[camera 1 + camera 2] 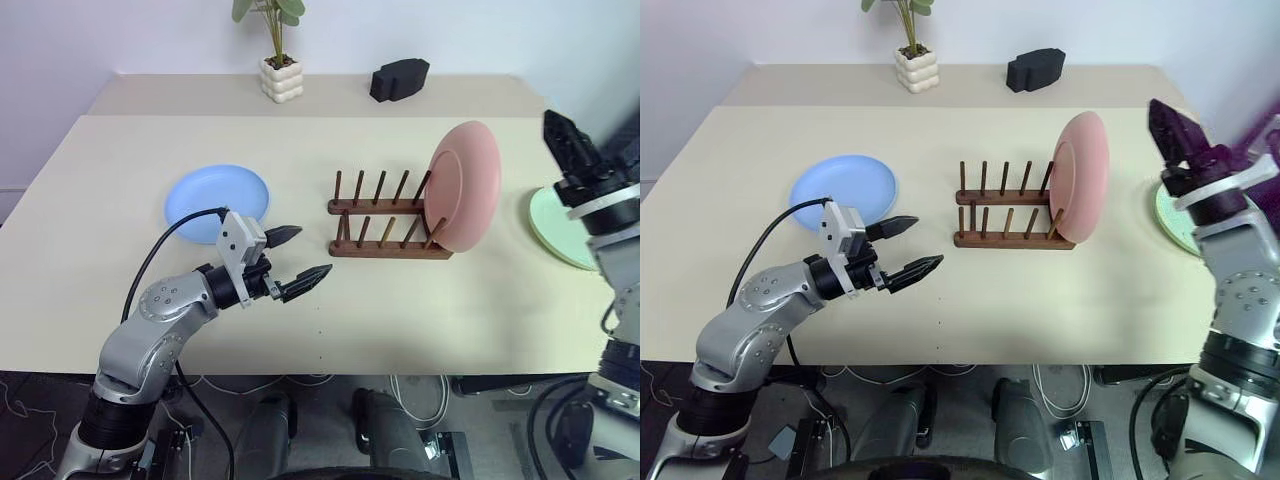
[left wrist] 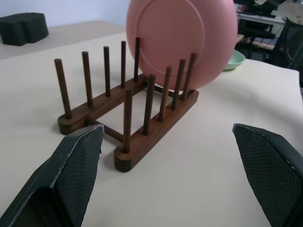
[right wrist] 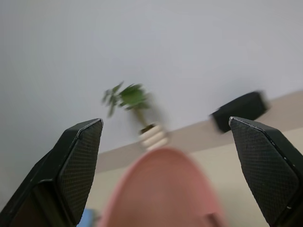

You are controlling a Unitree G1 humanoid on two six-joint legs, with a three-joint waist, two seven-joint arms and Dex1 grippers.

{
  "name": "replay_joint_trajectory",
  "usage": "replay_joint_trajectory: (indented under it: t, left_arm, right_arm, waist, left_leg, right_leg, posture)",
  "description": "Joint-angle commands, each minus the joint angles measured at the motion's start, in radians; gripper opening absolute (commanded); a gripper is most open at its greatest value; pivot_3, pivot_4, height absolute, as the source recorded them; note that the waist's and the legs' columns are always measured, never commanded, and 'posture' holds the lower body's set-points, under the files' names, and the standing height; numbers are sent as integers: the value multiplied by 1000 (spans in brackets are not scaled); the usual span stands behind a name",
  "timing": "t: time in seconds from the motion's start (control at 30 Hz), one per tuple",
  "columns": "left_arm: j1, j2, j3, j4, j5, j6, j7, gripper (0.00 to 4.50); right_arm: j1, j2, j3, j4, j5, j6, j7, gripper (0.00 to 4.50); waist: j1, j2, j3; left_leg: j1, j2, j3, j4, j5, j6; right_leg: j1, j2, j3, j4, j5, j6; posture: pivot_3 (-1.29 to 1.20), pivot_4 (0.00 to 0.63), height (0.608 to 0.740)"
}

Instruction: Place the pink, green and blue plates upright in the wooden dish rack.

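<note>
One plate of three stands in the rack (image 1: 385,222): the pink plate (image 1: 465,186) is upright on edge in the end slot at the robot's right, leaning a little on the pegs. The green plate (image 1: 556,228) lies flat on the surface (image 1: 420,310) near its right edge, just beyond the rack's pink end, and the right pincer (image 1: 1172,128) hangs above and beside it, spread wide, empty, tips tilted upward rather than down at the plate. The blue plate (image 1: 218,195) lies flat on the left, well apart from the rack's free end; the left pincer (image 1: 296,262) hovers in front of it, spread and empty, pointing level toward the rack. By my reading the right arm is the nearer one for green, the left for blue. Either plate is a flat disc, so the pincer must come in low at the rim, then tip it onto edge across the rails, parallel to the pink one.
</note>
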State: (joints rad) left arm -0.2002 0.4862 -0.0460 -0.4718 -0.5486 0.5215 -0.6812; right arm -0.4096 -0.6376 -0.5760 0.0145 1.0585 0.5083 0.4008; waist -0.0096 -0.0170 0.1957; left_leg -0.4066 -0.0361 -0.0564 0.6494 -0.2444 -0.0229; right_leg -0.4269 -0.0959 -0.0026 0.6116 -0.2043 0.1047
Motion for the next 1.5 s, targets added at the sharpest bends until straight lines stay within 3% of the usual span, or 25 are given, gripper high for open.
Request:
replay_joint_trajectory:
  t: [0.03, 0.13, 0.23, 0.33, 0.7, 0.8, 1.03, 1.23, 1.5]
  left_arm:
    - [-2, 1, -2, -10, -4, -6, -12, 4500]
    - [-8, -2, -6, -4, -3, -6, -15, 4500]
    - [-15, 1, -13, 4, -2, -2, -23, 4500]
    - [-23, 3, -21, 11, 2, -2, -29, 4500]
    - [-29, -5, -23, 16, 13, -5, -25, 4500]
    - [-23, -5, -19, 10, 13, -5, -24, 4500]
    - [-20, -3, -7, -4, -25, 18, -41, 4500]
    - [-27, -1, -13, 5, -21, 15, -50, 4500]
    - [-35, -4, -22, 19, -1, 3, -53, 4500]
  right_arm:
    - [3, -76, -34, 67, -112, -62, 45, 4351]
    - [33, -156, 31, 188, -299, -123, 59, 4351]
    - [75, -250, 186, 322, -559, -206, 65, 4351]
    - [91, -289, 305, 388, -725, -302, 106, 4351]
    - [-45, -256, 460, 666, -957, -399, 157, 4351]
    - [-76, -248, 463, 727, -983, -403, 138, 3504]
    - [-102, -228, 461, 780, -1014, -418, 115, 38]
    - [-95, -222, 436, 729, -1033, -466, 42, 38]
    - [-207, -237, 358, 500, -1048, -646, -105, 38]
  waist:
    - [-1, 0, 0]
    - [-1, 0, 0]
    - [-1, 0, 0]
    - [-4, 1, -1]
    - [-3, 4, -2]
    - [-2, 4, -2]
    - [-3, 4, -2]
    - [-3, 4, -2]
    - [-10, 6, -1]
  left_leg:
    - [0, 0, 0, 0, 0, 0]
    - [0, 0, 1, 0, 0, 0]
    - [0, 0, 1, 0, 0, 0]
    - [0, 0, 1, 0, 0, 0]
    - [1, 0, 3, 1, 0, 0]
    - [1, -1, 3, 1, 0, 0]
    - [1, -1, 2, 1, 0, 0]
    - [1, -1, 2, 1, 0, 0]
    - [2, -1, 3, 1, 0, 0]
  right_leg:
    - [0, 0, 0, 0, 0, 0]
    - [0, 0, 0, 0, 0, 0]
    - [0, 0, 0, 0, 0, 0]
    - [0, 0, 0, 0, 0, 0]
    - [0, 0, 1, 0, 0, 0]
    - [1, 0, 2, 0, 0, 0]
    - [1, 0, 1, 0, 0, 0]
    - [1, 0, 2, 0, 0, 0]
    - [1, 0, 2, 1, 0, 0]
  posture:
    - [0, 150, 736]
    - [0, 150, 736]
    - [0, 150, 736]
    - [0, 150, 736]
    - [0, 150, 736]
    - [0, 150, 736]
    - [0, 150, 736]
    - [0, 150, 736]
    - [0, 150, 736]
